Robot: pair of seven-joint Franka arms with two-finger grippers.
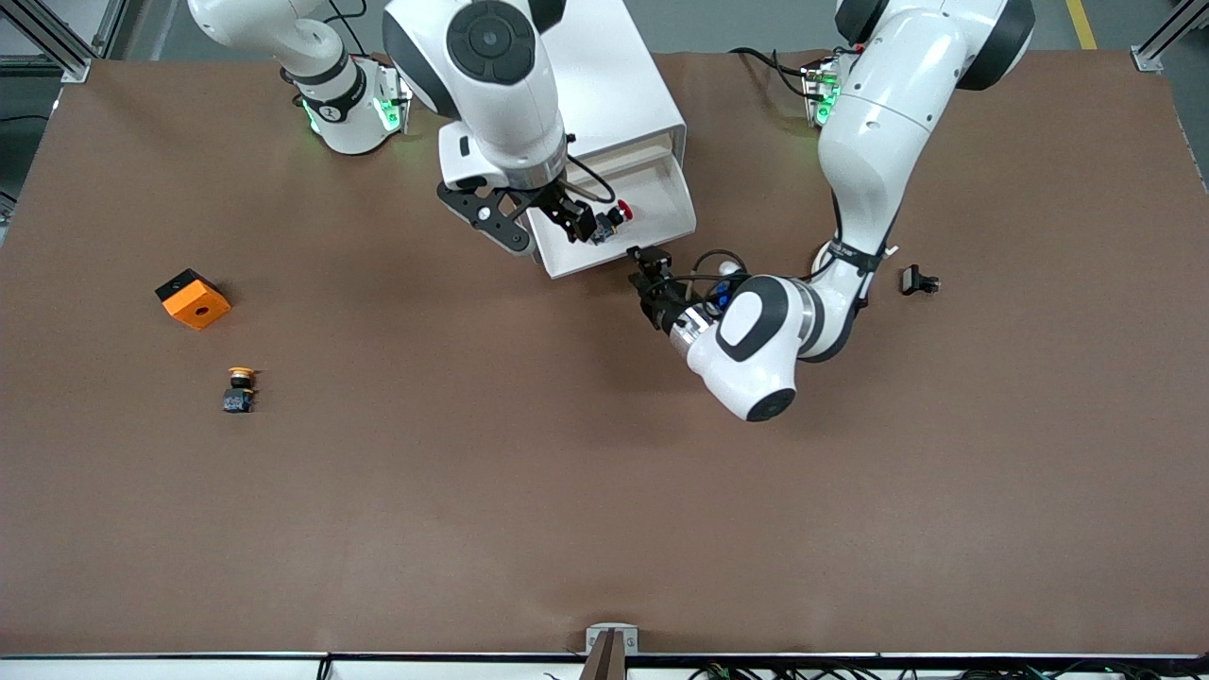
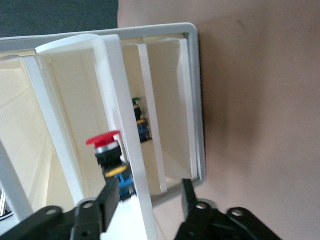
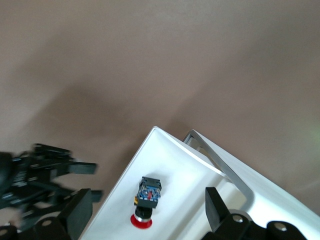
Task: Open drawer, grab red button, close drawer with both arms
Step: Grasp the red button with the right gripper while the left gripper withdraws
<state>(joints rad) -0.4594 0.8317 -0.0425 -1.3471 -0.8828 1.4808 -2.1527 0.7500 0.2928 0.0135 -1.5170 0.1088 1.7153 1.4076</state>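
Drawer (image 1: 619, 222) open. Red button (image 3: 146, 197) lies inside. Right gripper (image 1: 576, 219) hangs over it, fingers wide, nothing held. Go straight down, pinch black body. Left gripper (image 1: 650, 267) by drawer handle (image 2: 196, 100), fingers apart, empty.

You are looking at a robotics lab workstation. A wide brown table top (image 1: 604, 491) fills the view, edged at its corners by bare aluminium frame rails (image 1: 57, 42), with grey floor at the base end. Two white industrial robot arms stand bolted at that edge, their bases glowing with green status lights (image 1: 385, 111). Black cables (image 1: 756, 59) trail across the surface. A yellow floor marking line (image 1: 1081, 24) runs past one corner.
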